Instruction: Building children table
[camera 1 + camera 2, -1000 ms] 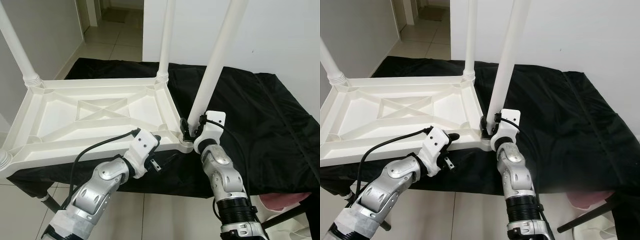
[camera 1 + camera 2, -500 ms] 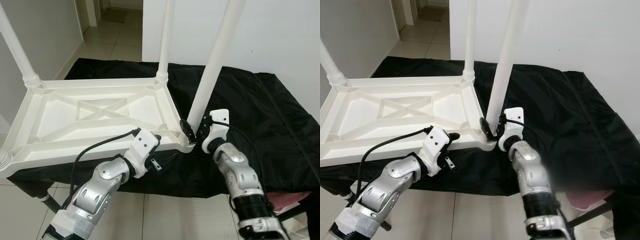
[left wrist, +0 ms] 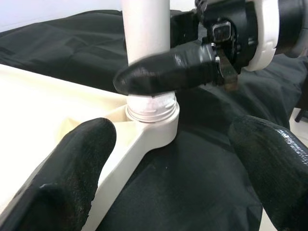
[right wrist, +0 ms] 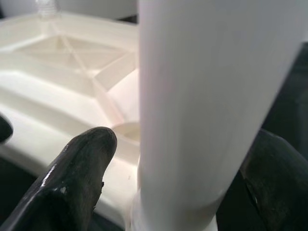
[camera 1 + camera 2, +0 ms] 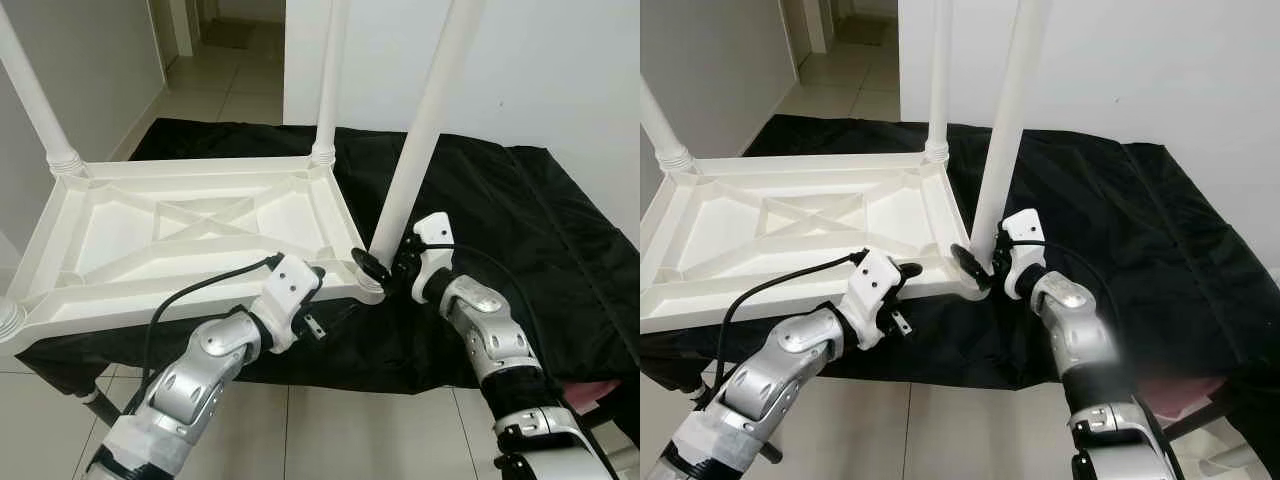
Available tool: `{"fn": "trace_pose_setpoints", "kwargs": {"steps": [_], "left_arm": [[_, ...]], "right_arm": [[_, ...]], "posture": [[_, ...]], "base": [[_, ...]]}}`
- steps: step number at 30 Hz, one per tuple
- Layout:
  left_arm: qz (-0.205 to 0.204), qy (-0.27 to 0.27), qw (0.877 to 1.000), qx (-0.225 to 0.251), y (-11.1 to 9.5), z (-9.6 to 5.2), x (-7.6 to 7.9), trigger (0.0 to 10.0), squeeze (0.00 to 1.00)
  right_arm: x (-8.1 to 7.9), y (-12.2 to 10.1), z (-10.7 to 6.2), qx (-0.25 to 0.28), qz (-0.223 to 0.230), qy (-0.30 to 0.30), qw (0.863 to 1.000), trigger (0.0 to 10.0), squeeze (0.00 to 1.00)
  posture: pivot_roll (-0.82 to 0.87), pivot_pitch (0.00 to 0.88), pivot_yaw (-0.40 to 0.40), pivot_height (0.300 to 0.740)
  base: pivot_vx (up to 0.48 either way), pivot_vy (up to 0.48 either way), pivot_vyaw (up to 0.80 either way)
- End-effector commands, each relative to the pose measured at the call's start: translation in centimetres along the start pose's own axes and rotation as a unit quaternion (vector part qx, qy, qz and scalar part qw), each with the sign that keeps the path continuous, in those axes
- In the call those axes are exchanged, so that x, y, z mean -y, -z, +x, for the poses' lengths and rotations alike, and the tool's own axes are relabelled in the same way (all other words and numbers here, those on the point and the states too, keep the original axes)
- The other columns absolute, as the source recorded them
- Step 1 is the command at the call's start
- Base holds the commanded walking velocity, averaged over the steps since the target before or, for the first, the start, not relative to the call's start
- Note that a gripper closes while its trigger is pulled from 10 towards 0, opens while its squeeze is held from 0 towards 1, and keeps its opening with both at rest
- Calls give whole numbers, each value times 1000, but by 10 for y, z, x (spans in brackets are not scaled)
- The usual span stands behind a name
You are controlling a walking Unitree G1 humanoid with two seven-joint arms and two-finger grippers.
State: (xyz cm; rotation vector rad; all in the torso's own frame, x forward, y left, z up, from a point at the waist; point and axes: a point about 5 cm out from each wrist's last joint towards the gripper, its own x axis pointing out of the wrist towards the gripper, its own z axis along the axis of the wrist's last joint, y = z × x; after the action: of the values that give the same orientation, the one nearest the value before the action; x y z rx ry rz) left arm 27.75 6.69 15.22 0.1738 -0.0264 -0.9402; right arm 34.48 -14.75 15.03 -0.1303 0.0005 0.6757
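The white children's table [image 5: 190, 225] lies upside down on a black-covered surface [image 5: 520, 210], its legs pointing up. My right gripper [image 5: 385, 265] is at the base of the near right leg [image 5: 425, 130], where the leg meets its corner socket [image 3: 151, 108]. It is open, with one finger on each side of the leg [image 4: 207, 96] and a thin gap at one finger [image 4: 91, 163]. My left gripper [image 5: 318, 290] is open at the table's front rim, just left of that corner, holding nothing. Its two fingers [image 3: 72, 168] are spread wide.
Other legs stand at the far right corner [image 5: 330, 80], the far left corner [image 5: 35, 95] and the near left corner [image 5: 8, 318]. A white wall [image 5: 560, 70] rises behind. Tiled floor [image 5: 330, 440] lies below the front edge. Something pink [image 5: 590, 395] sits low on the right.
My right arm has swung from in front of the near right leg round to its right side, with the fingers staying at the leg's base. The left arm and the table are unchanged.
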Motion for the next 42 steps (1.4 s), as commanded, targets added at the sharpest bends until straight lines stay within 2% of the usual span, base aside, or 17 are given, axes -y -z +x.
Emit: {"fn": "trace_pose_setpoints", "kwargs": {"steps": [1, 2, 3, 4, 5, 7, 10, 14, 15, 16, 23, 25, 29, 34, 36, 39, 42], "left_arm": [[-1, 30, 1000, -5, 2, -1, 3, 10000, 0], [-1, 30, 1000, -5, 2, -1, 3, 10000, 0], [-1, 30, 1000, -5, 2, -2, 2, 10000, 0], [-1, 29, 1000, -6, 2, -2, 2, 10000, 0], [-1, 29, 1000, -6, 2, -2, 2, 10000, 0], [-1, 29, 1000, -5, 1, -2, 2, 10000, 0], [-1, 29, 1000, -5, 1, -2, 2, 10000, 0], [1, 29, 1000, -6, 2, -2, 1, 10000, 0], [1, 28, 1000, -6, 2, -2, 1, 10000, 0], [1, 28, 1000, -6, 1, -2, 1, 10000, 0], [2, 28, 1000, -6, 1, -2, 2, 10000, 0], [2, 28, 1000, -6, 1, -2, 2, 10000, 0], [2, 27, 1000, -5, 1, -2, 2, 10000, 0], [1, 32, 999, -6, 2, -1, 4, 10000, 0], [1, 35, 999, -6, 2, -1, 5, 10000, 0], [1, 36, 999, -6, 3, 0, 5, 10000, 0], [3, 38, 999, -5, 2, 1, 4, 10000, 0]], "right_arm": [[3, 2, 0, -10, -10, -10, 1000, 9176, 0], [3, 2, 0, -10, -10, -10, 1000, 9176, 0], [3, 4, 0, -15, -11, -15, 1000, 6510, 0], [4, 6, 0, -17, -12, -18, 1000, 4824, 0], [4, 6, 0, -17, -12, -18, 1000, 4824, 0], [7, 8, 1, -21, -11, -20, 1000, 392, 0], [8, 9, 2, -23, -12, -19, 999, 0, 0], [12, 11, 4, -25, -10, -15, 1000, 0, 0], [12, 11, 4, -25, -9, -12, 1000, 1373, 0], [12, 11, 4, -26, -8, -11, 1000, 10000, 0], [12, 11, 6, -19, 6, 10, 1000, 10000, 0], [12, 11, 6, -14, 24, 33, 999, 10000, 0], [3, 15, 5, -14, 35, 67, 997, 10000, 0], [-4, 14, 5, -3, 68, 116, 991, 10000, 0], [-8, 14, 5, 1, 82, 163, 983, 10000, 0], [-10, 14, 5, 2, 86, 177, 981, 10000, 0], [-16, 13, 7, 2, 88, 219, 972, 10000, 0]], "posture": [[21, 26, -41, 740], [21, 26, -41, 740], [23, 27, -41, 740], [25, 25, -41, 740], [25, 25, -41, 740], [27, 24, -42, 740], [30, 20, -43, 740], [34, 14, -46, 740], [35, 13, -48, 740], [37, 12, -51, 740], [39, 11, -54, 740], [40, 9, -55, 740], [39, 8, -56, 740], [29, 6, -55, 740], [25, 1, -50, 740], [25, 1, -50, 740], [24, 0, -49, 740]], "base": [[0, 0, 0], [0, 0, 0], [0, 0, 0], [0, 0, 0], [0, 0, 0], [0, 0, 0], [0, 0, 0], [0, 0, 0], [0, 0, 0], [0, 0, 0], [0, 0, 0], [0, 0, 0], [0, 0, 0], [0, 0, 0], [0, 0, 0], [0, 0, 0], [0, 0, 0]]}}
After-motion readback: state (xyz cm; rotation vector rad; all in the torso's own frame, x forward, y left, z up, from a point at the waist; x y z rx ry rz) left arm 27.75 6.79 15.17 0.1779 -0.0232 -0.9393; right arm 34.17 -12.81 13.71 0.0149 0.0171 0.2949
